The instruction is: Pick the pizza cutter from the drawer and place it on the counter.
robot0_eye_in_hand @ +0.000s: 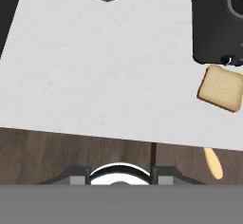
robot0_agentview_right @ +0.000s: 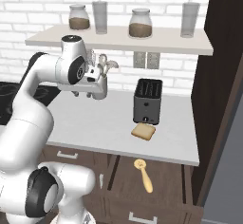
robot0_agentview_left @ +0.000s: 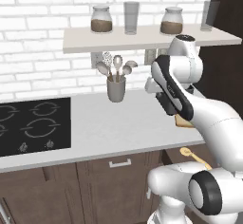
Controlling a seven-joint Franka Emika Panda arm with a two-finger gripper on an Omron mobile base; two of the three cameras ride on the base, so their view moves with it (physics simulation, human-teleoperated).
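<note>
**Approach phase: cutter not yet grasped, in open drawer**

Step in hand, as judged: reach toward the drawer; pick not begun. Gripper [robot0_agentview_right: 97,83] held high above the counter [robot0_agentview_right: 109,123], well apart from the target, nothing seen between the fingers. Finger spread not readable from any view, tips barely visible at the bottom of the hand view; cannot tell how far open.

Pizza cutter [robot0_agentview_right: 144,173] lying flat inside the open drawer [robot0_agentview_right: 166,182], disc head toward the counter edge, handle pointing out toward the drawer front. Also seen from the left base camera [robot0_agentview_left: 192,154], partly behind the arm, and its handle in the hand view [robot0_eye_in_hand: 213,163], just below the counter's front edge.

Next move, as judged: swing the hand right and forward past the counter lip, lower into the drawer, line the fingers across the slim handle, close. Shallow drawer and nearby counter edge leave little room; a vertical descent is likely safest.

Containers:
- Drawer: cutter only, as far as visible.
- Grey cup [robot0_agentview_left: 116,89] on counter: spoons and ladles standing upright.
- Shelf [robot0_agentview_right: 156,40]: two jars [robot0_agentview_right: 140,23] with brown contents, two glasses that look empty.
- Toaster [robot0_agentview_right: 147,101]: slots look empty; toast slice [robot0_agentview_right: 143,131] lying on the counter just in front.
</note>
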